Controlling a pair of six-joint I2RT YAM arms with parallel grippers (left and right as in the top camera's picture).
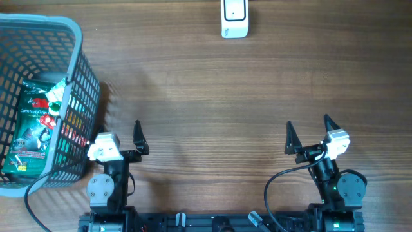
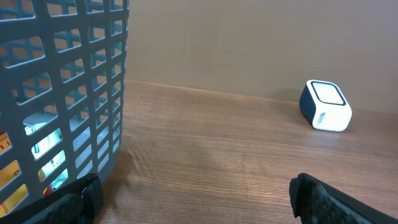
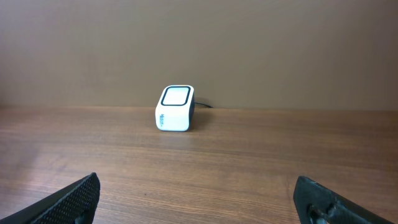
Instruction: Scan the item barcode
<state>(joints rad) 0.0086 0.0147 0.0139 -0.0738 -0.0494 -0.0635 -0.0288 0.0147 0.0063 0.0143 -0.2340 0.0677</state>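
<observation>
The item, a green printed package (image 1: 35,125), lies inside the grey mesh basket (image 1: 82,51) at the left of the wooden table. Through the basket (image 2: 93,74) wall, the left wrist view shows bits of the package (image 2: 45,147). A small white barcode scanner (image 1: 234,18) stands at the far middle edge, also visible as the scanner (image 2: 324,106) and the scanner (image 3: 175,109) in the wrist views. My left gripper (image 1: 119,132) (image 2: 196,190) rests open just right of the basket, holding nothing. Near the front right, my right gripper (image 1: 308,122) (image 3: 196,190) is open and empty, facing the scanner.
A plain beige wall rises behind the table's far edge. Bare wood lies between both grippers and the scanner. A black cable (image 1: 273,183) loops by the right arm's base. The basket wall stands close to the left gripper's left finger (image 2: 74,199).
</observation>
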